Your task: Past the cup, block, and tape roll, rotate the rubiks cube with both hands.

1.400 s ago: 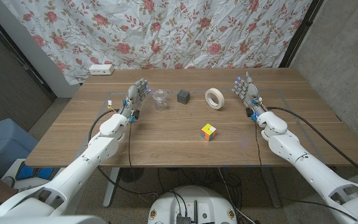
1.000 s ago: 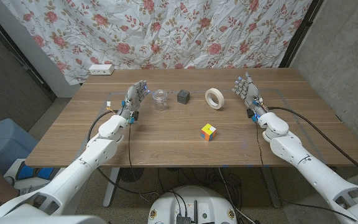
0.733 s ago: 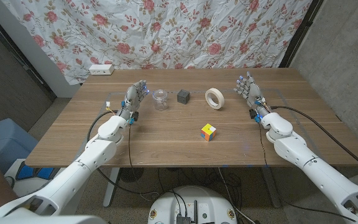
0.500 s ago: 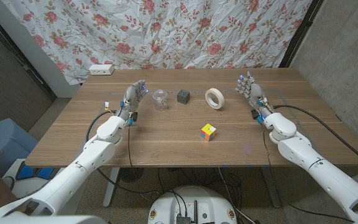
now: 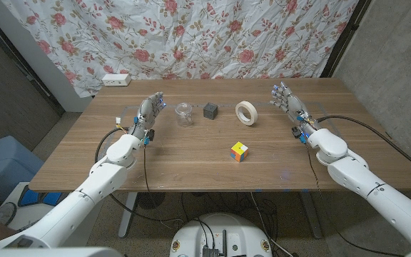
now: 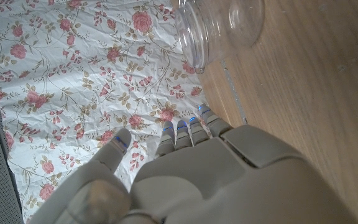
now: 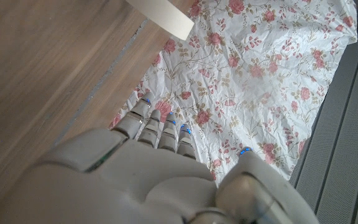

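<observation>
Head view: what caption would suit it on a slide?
Both open hands, left and right, flank a cup, block and tape roll; the cube waits untouched.

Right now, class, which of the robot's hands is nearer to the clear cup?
The left hand. It stands just beside the clear cup, on its left. The right hand is across the table, beyond the dark block and the tape roll.

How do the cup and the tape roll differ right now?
The cup is clear and see-through; the tape roll is opaque cream. The cup stands upright near the left hand; the tape roll stands tilted on its edge, nearer the right hand. The cup is a closed-bottom vessel; the tape roll is an open ring. Both sit untouched on the table, beyond the rubiks cube.
</observation>
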Controlling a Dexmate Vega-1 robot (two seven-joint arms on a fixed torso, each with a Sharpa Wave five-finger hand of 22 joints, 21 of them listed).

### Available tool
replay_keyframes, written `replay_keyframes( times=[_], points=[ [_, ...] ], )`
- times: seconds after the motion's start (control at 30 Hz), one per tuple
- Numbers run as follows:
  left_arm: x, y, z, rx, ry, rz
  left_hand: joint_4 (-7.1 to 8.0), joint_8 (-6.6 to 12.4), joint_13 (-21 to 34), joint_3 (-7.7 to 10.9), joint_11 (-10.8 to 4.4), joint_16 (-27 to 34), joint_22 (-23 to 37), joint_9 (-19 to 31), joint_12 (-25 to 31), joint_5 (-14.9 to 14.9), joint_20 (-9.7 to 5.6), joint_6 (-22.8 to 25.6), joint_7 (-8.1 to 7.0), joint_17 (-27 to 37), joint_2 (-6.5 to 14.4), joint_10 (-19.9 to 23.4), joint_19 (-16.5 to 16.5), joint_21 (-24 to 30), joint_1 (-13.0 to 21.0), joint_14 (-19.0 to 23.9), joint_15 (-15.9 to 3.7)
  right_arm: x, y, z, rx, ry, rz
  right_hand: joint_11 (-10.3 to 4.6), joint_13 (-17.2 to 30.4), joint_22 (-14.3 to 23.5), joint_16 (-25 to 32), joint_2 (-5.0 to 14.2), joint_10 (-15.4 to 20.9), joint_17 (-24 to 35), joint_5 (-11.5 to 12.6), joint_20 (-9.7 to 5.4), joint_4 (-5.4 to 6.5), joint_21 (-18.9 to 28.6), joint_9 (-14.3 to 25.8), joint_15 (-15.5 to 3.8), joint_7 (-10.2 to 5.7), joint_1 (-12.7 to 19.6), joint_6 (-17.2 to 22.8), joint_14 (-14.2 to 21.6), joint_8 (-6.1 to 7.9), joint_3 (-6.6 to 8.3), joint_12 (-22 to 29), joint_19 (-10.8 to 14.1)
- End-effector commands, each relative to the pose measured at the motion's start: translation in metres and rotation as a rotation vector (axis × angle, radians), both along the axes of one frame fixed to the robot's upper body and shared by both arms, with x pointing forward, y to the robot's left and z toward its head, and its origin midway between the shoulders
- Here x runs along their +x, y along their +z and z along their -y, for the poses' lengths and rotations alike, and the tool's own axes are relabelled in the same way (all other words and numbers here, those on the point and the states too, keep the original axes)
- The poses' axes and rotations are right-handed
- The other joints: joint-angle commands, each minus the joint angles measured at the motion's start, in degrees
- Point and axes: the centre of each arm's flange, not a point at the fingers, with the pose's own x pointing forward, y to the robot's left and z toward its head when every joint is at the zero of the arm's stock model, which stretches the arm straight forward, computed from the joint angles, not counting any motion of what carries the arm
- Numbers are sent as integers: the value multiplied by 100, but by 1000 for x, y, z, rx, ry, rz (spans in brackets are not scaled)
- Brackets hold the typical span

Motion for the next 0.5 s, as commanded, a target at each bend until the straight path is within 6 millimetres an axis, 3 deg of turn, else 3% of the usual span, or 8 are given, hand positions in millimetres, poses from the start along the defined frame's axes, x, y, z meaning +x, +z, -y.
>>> replay_keyframes(
  times=[0.03,0.5],
  points=[
    [-4,-2,0,-32,5,-19,-26,1,10,34,-60,7,25,25,23,9,-45,27,-55,16,483,13,13,27,29,-22,-50,-18,3,2,-144,-27,100,-35,0,20,23,-19,37,-10,28,-57,-58,16,13,-77,3,78,75,4,34,36,31,16],
    [-7,-4,3,-8,19,-25,-51,4,7,47,-75,11,24,25,29,6,-62,72,-80,12,478,72,25,29,31,22,-93,-26,6,-2,-351,-36,163,-49,-44,18,35,-5,14,-95,21,-115,-139,21,10,-160,-67,152,192,38,62,93,24,-7]
  ],
)
